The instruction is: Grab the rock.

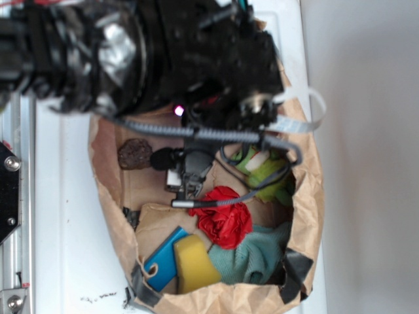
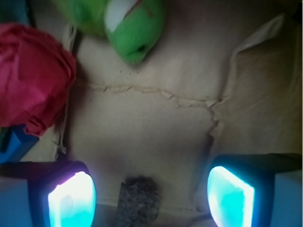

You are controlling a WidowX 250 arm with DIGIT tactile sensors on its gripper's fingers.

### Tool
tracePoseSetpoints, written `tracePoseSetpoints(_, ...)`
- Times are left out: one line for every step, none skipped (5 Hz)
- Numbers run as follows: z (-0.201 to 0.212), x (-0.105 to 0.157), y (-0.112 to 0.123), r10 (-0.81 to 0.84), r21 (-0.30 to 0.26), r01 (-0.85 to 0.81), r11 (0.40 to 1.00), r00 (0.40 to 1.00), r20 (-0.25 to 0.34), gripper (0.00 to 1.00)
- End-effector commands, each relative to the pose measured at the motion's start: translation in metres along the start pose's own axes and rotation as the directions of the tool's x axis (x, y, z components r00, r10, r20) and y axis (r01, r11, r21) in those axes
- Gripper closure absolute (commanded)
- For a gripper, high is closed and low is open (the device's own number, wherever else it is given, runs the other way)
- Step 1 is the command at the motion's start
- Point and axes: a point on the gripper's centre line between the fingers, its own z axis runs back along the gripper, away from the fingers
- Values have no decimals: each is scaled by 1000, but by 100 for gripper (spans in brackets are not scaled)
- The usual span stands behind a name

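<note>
The rock is a small rough dark grey lump on brown paper, at the bottom edge of the wrist view. It sits between my two glowing finger pads and touches neither. My gripper is open with a wide gap and holds nothing. In the exterior view the rock rests at the left inside the paper-lined bin, and my gripper hangs just to its right, partly hidden under the black arm and its cables.
A red fabric flower sits close below the gripper and a green frog plush to its right. A teal cloth, a yellow sponge and a blue block lie lower down. Crumpled brown paper walls ring everything.
</note>
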Motion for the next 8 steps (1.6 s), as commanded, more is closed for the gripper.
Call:
tracePoseSetpoints(9,-1,8,-10,57,10,998,1000,-2,0)
tracePoseSetpoints(3,-7,-1,4,77,1,997,998,-66,0)
tracePoseSetpoints(-4,-11,-10,13,81,-3,997,992,-123,0)
tracePoseSetpoints(-9,-16,-15,0,89,13,996,989,-145,0)
tracePoseSetpoints(-13,-20,-17,-16,89,30,996,987,-158,0)
tracePoseSetpoints(-14,-24,-21,-36,81,50,995,986,-165,0)
tracePoseSetpoints(-18,-25,-24,-48,78,62,995,985,-165,0)
tracePoseSetpoints(-21,-26,-28,-62,64,73,995,985,-162,0)
